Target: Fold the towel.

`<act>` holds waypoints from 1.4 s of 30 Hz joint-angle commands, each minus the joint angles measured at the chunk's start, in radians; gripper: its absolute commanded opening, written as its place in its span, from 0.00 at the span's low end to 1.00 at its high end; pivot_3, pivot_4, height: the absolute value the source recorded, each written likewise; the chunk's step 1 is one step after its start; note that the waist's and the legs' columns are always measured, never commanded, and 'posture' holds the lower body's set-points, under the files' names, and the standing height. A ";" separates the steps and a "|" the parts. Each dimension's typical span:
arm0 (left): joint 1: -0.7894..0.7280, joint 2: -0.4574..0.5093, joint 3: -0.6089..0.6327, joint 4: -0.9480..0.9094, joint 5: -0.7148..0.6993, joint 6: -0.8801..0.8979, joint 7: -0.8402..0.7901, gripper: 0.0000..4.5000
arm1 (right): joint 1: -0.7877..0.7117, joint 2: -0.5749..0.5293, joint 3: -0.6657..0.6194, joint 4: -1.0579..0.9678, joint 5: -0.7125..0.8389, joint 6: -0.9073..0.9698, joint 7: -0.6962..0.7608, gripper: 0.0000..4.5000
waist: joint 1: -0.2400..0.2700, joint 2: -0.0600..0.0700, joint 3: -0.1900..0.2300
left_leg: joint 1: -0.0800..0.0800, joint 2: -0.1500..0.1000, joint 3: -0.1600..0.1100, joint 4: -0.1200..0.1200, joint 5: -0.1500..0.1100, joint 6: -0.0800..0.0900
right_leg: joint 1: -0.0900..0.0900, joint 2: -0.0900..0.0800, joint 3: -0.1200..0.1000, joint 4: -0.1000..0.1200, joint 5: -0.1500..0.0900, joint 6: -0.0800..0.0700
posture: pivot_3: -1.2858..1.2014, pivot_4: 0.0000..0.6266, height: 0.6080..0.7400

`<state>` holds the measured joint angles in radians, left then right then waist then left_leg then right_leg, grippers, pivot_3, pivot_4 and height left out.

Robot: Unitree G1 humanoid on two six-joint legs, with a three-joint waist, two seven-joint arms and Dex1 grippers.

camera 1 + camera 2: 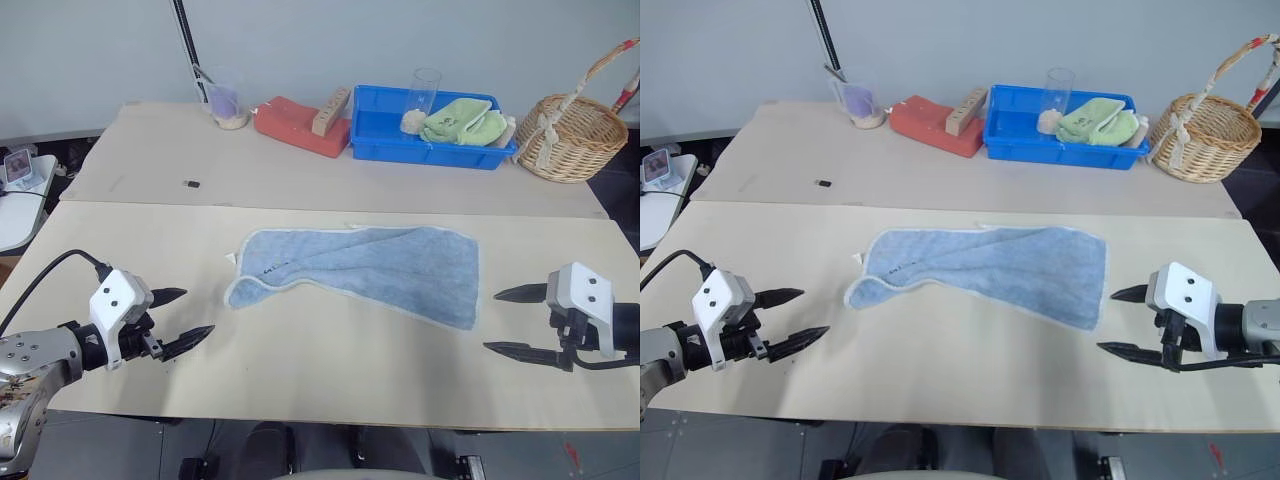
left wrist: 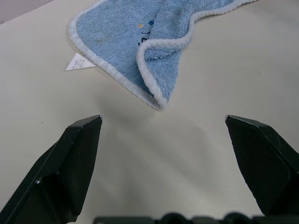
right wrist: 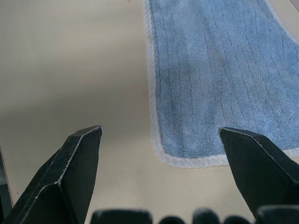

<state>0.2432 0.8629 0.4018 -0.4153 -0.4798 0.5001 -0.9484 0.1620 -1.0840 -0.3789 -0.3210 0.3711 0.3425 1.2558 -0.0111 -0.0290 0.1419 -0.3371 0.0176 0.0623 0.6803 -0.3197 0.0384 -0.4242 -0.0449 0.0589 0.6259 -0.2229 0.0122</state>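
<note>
The light blue towel [image 1: 365,268] lies on the beige table [image 1: 300,380], mostly flat, with its left end folded over and rumpled [image 2: 154,56] and a small white tag [image 2: 79,62] sticking out. Its right end shows a straight whitish hem [image 3: 154,93]. My left gripper [image 1: 182,320] hovers open to the left of the towel's rumpled end, apart from it and empty. Off the towel's right edge, my right gripper [image 1: 512,322] is open too, with nothing between its fingers.
At the back stand a blue tray [image 1: 385,135] holding a lime-green cloth [image 1: 462,122] and a clear glass [image 1: 422,92], a red block [image 1: 295,125], a plastic cup [image 1: 226,104] and a wicker basket [image 1: 572,135]. A small dark object [image 1: 191,184] lies on the far board.
</note>
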 commanded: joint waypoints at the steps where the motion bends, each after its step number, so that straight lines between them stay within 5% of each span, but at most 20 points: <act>1: -0.011 -0.001 0.024 -0.015 -0.019 -0.003 0.006 1.00 | -0.022 -0.007 -0.009 0.006 -0.001 -0.024 -0.003 0.98 | 0.000 0.000 0.000 | 0.000 0.000 0.000 0.000 0.000 0.000 | 0.000 0.000 0.000 0.000 0.000 0.000 | 0.52 0.24 1.00; 18: -0.086 -0.009 0.014 0.056 0.001 -0.096 0.009 1.00 | -0.100 0.004 0.028 0.026 0.034 0.006 -0.026 0.98 | 0.002 0.000 0.000 | 0.000 0.000 0.000 0.000 0.000 0.000 | 0.000 0.000 0.000 0.000 0.000 0.000 | 0.52 0.24 1.00; 31: -0.425 -0.105 -0.316 0.327 0.140 -0.119 0.044 1.00 | -0.150 0.031 0.058 -0.282 0.203 0.247 -0.167 0.98 | 0.003 0.000 0.000 | 0.000 -0.001 -0.001 0.000 0.000 0.000 | 0.000 0.000 0.000 0.002 0.001 0.000 | 0.52 0.24 1.00; 40: -0.555 -0.200 -0.411 0.514 0.210 -0.236 0.013 1.00 | -0.190 0.062 0.077 -0.351 0.302 0.323 -0.231 0.98 | 0.001 0.000 0.000 | -0.001 -0.001 -0.001 0.000 0.000 0.000 | 0.000 0.000 0.000 0.001 0.001 0.001 | 0.52 0.24 1.00; 42: -0.562 -0.204 -0.415 0.524 0.211 -0.246 0.000 0.88 | -0.193 0.063 0.078 -0.358 0.312 0.332 -0.243 1.00 | 0.001 0.000 0.000 | -0.002 -0.001 -0.002 0.000 0.000 0.000 | 0.000 0.000 0.000 0.001 0.001 0.001 | 0.52 0.24 1.00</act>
<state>-0.3005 0.6570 -0.0191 0.1114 -0.2748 0.2848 -0.9320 -0.0197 -1.0246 -0.2854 -0.6457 0.6523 0.6615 1.0280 -0.0100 -0.0292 0.1417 -0.3386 0.0166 0.0606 0.6808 -0.3197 0.0384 -0.4244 -0.0448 0.0588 0.6267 -0.2221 0.0130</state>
